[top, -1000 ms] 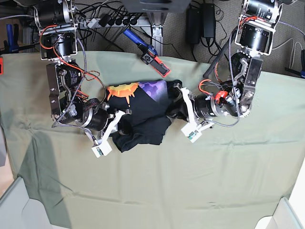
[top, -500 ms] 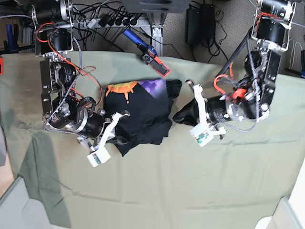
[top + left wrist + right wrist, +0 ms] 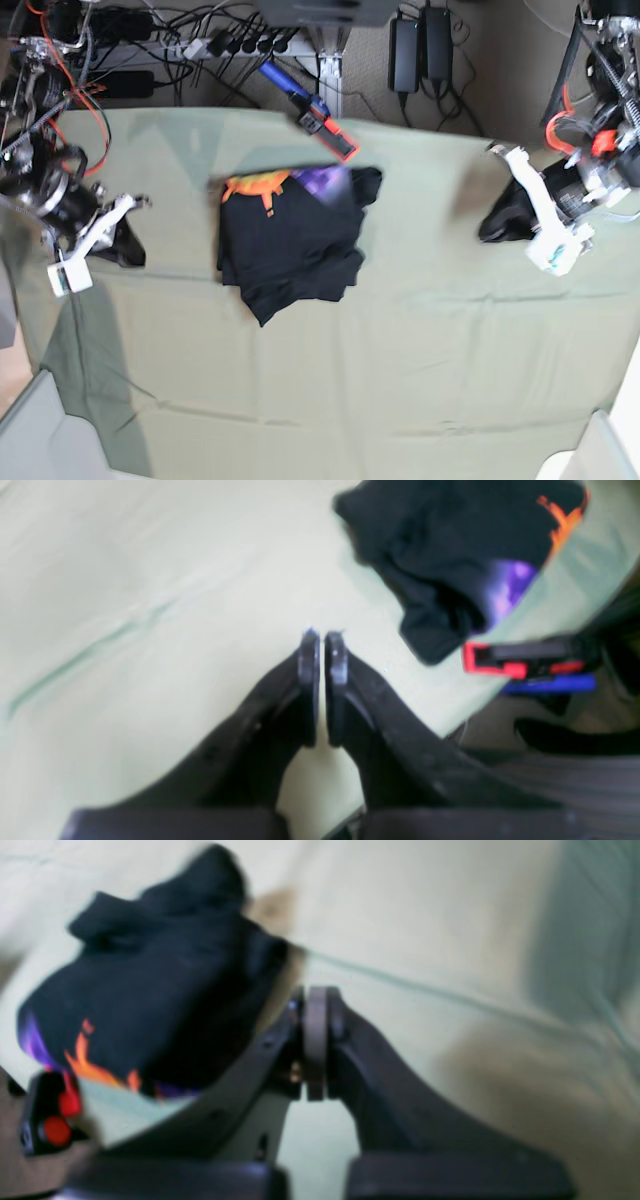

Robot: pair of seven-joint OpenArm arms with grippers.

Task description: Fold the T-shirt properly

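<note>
The black T-shirt point(image 3: 290, 245) lies in a rough folded bundle at the middle of the table, with orange and purple print showing along its far edge. My left gripper point(image 3: 487, 232) is shut and empty, well off to the shirt's right. My right gripper point(image 3: 138, 258) is shut and empty, well off to the shirt's left. In the left wrist view the shut fingertips point(image 3: 322, 650) hover over bare cloth with the shirt point(image 3: 450, 555) up and to the right. In the right wrist view the shut gripper point(image 3: 315, 1010) sits beside the shirt point(image 3: 150, 990).
A pale green cloth point(image 3: 420, 380) covers the table. A red and blue clamp point(image 3: 322, 122) lies at the back edge just behind the shirt; it also shows in the left wrist view point(image 3: 505, 661). Cables and power bricks lie behind the table. White bin corners point(image 3: 35, 430) stand at the front.
Both grippers have let go of the shirt and pulled outward, the left arm to the right and the right arm to the left. The shirt stays folded in the middle.
</note>
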